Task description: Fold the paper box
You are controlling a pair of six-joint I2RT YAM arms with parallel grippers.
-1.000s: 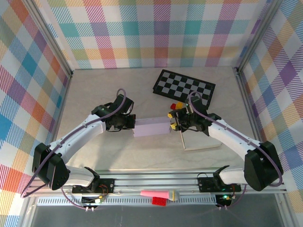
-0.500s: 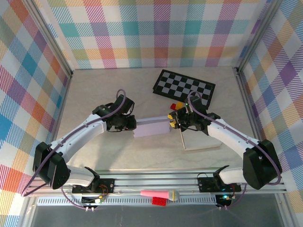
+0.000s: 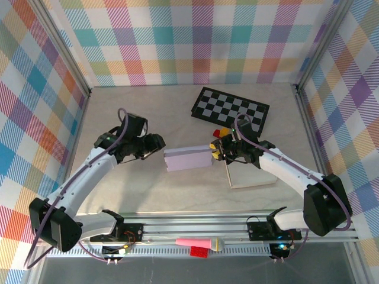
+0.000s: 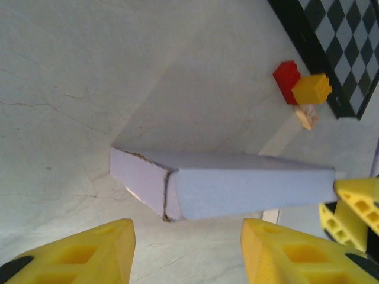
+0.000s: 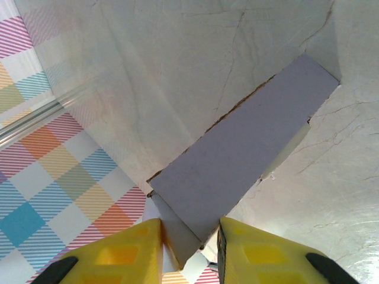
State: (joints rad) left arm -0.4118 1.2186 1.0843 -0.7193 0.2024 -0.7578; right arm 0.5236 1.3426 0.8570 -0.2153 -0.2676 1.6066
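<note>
Left pincer (image 3: 159, 146) is hovering just left of the paper box, apart from it. Its yellow fingers (image 4: 89, 254) are standing spread with nothing between them.

Paper box (image 3: 188, 158), lavender, is held up above the counter (image 3: 118, 195) between the two arms. Its flaps are closed, so the contents cannot be told. A ragged seam is showing at its left end.

Right pincer (image 3: 217, 152) is pinching the box's right end between its fingers (image 5: 118, 254).

Red block (image 4: 286, 76) and yellow block (image 4: 312, 89) are sitting touching, beside the checkerboard (image 3: 232, 109).
</note>
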